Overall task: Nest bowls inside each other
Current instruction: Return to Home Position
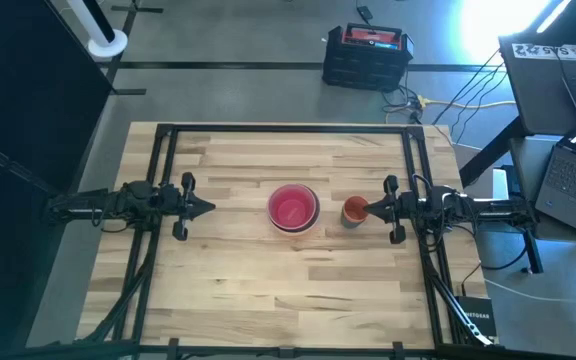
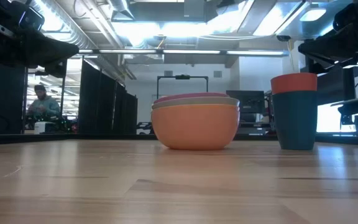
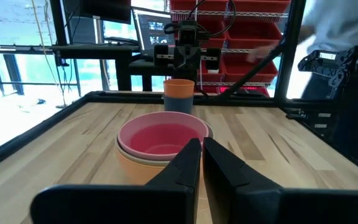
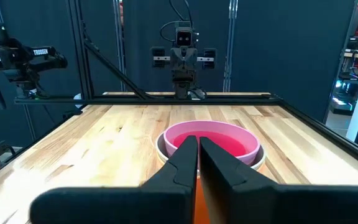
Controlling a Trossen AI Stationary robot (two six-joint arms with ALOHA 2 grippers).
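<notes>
A stack of nested bowls [image 1: 293, 208] rests on the middle of the wooden table. A pink bowl sits innermost, over a grey-white one and an orange outer one [image 2: 195, 127]. Right of the stack, a small orange-red cup sits in a dark blue cup [image 2: 294, 112], which stands on its base [image 1: 355, 210]. My left gripper [image 1: 211, 208] is shut, level and empty, left of the stack [image 3: 163, 140]. My right gripper [image 1: 371, 208] is shut and level, with its tips just above the orange-red cup's right rim. A gap below the tips shows in the low view.
Black frame rails [image 1: 158, 200] run along the table's left, right and far sides. Bare wood [image 1: 288, 290] fills the near half. A black and red toolbox [image 1: 366, 55] stands on the floor beyond the far edge, and laptops [image 1: 568, 170] sit off to the right. A person [image 2: 40, 102] is in the room behind.
</notes>
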